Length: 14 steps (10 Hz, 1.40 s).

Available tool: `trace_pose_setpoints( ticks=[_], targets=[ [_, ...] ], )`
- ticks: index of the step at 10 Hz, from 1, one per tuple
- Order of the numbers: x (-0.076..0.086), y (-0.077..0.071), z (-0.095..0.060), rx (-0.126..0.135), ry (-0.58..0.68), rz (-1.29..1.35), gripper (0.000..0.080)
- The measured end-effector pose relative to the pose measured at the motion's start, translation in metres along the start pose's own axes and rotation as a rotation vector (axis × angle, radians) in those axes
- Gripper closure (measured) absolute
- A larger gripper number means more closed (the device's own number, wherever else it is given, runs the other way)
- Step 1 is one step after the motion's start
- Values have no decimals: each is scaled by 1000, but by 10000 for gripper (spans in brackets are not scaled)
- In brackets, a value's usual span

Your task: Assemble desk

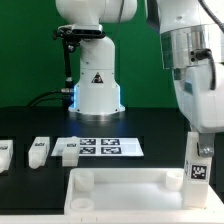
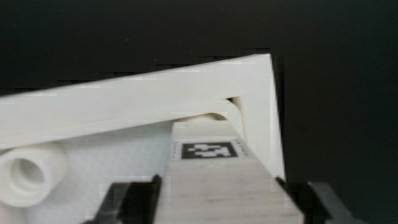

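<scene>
The gripper (image 2: 222, 200) is clamping one white square-section leg (image 1: 197, 170) between its two fingers (image 2: 128, 200). The jaws are standing partly closed, only as wide as the leg's flat sides, and are holding nothing else. The arm is holding the leg upright with its tagged face toward the exterior camera, probably so that the lower end is pointing straight down into the desk tabletop (image 1: 120, 195). That tabletop is lying rim-up on the black table (image 1: 20, 125), toward the table's front side as the exterior view shows it, so its sockets are facing upward to take the legs. The leg is standing at the desk tabletop's near corner on the exterior view's right. In the wrist view its far end is meeting the corner where two rim walls join, with a rounded socket mouth showing just beside it. Whether the end is already sitting in that socket or only touching its lip cannot be told. Another empty socket (image 2: 22, 170) is showing further along the same rim. Three loose legs (image 1: 38, 150) are lying in a row toward the table's edge on the exterior view's left, the nearest just beside the marker board (image 1: 105, 147), apparently waiting their turn. Judging by this, the first leg is being fitted and most of the assembly is remaining.
</scene>
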State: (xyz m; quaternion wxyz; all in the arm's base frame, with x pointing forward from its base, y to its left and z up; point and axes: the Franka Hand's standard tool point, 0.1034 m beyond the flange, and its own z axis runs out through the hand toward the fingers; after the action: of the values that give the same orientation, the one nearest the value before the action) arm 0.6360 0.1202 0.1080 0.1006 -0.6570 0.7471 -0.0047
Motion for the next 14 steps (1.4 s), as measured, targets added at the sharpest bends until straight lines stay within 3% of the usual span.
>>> trace_pose_setpoints(
  ticks=[1,2,3,4,7,8,10,12,13,14],
  targets=[
    [0,0,0,0,0,-10,390],
    [-1,-1,0,8,6,-240,390],
    [-4,-1,0,11,1,-474,255],
    [-6,0,0,-8,-9,-644,170],
    [-4,0,-1,-12,-4,-898,151],
    [0,-1,-2,-36,10,-1130,151],
    [10,-6,-4,-57,27,-1497,150],
    [9,-6,-4,-54,28,-1446,150],
    [10,-6,-3,-54,28,-1438,291],
    [9,-6,-3,-51,28,-1358,481]
  ],
)
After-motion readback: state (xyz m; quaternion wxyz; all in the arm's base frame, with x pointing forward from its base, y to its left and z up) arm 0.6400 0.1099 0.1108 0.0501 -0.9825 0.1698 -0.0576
